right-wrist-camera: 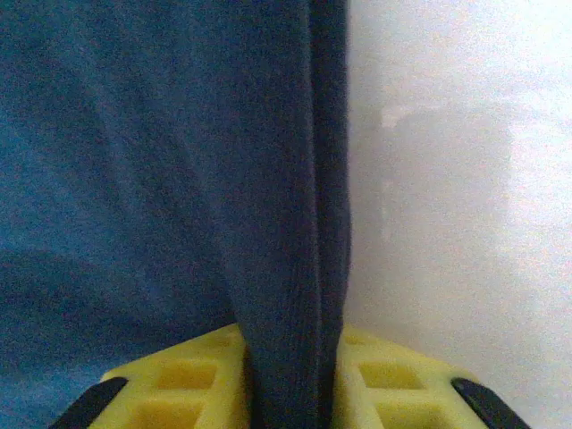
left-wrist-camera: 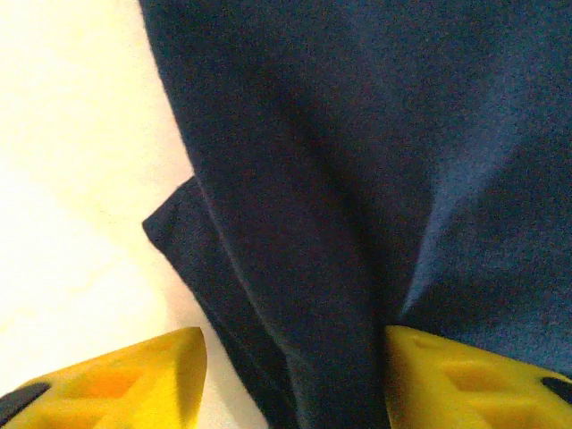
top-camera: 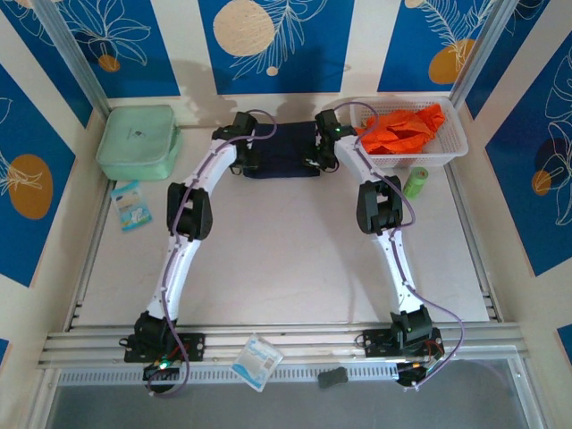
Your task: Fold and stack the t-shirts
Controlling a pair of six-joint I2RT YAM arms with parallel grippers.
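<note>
Navy t-shirt (right-wrist-camera: 134, 179) inside right pincer (right-wrist-camera: 290, 366)

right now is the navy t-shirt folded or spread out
folded: the navy t-shirt lies as a compact rectangle on the table, and the left wrist view shows stacked cloth layers at its edge

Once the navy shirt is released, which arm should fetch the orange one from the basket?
Right. The right gripper sits beside the basket holding the orange shirt; the left gripper is across the navy shirt, farther away.
</note>
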